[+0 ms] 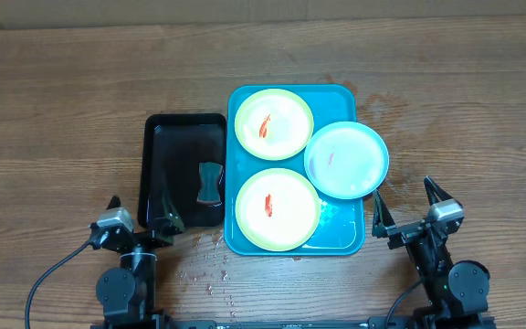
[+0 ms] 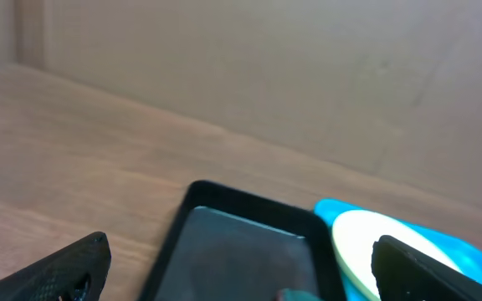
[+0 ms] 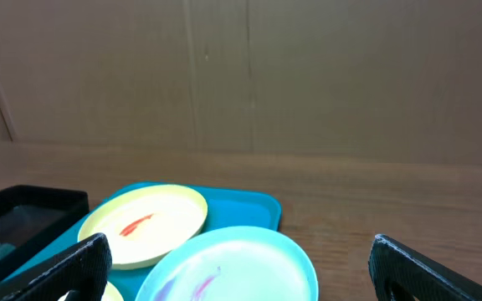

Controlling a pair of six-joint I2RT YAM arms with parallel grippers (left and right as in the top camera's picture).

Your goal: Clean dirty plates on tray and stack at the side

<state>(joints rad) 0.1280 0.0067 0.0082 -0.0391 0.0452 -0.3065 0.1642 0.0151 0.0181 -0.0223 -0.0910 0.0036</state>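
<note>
The teal tray (image 1: 345,239) lies mid-table with three plates on it. A yellow-green plate (image 1: 274,123) with a red smear sits at its far end, a second yellow-green plate (image 1: 277,209) with a red smear at its near end. A pale blue-white plate (image 1: 346,160) with a faint smear overhangs the tray's right rim. My left gripper (image 1: 142,215) is open and empty at the near edge, by the black tray. My right gripper (image 1: 407,203) is open and empty, near the tray's right corner. The right wrist view shows the blue plate (image 3: 233,267) and far plate (image 3: 145,224).
A smaller black tray (image 1: 167,146) lies left of the teal tray and holds a dark teal sponge (image 1: 210,183). Water drops (image 1: 210,265) spot the wood in front of the trays. A cardboard wall (image 3: 249,75) stands behind the table.
</note>
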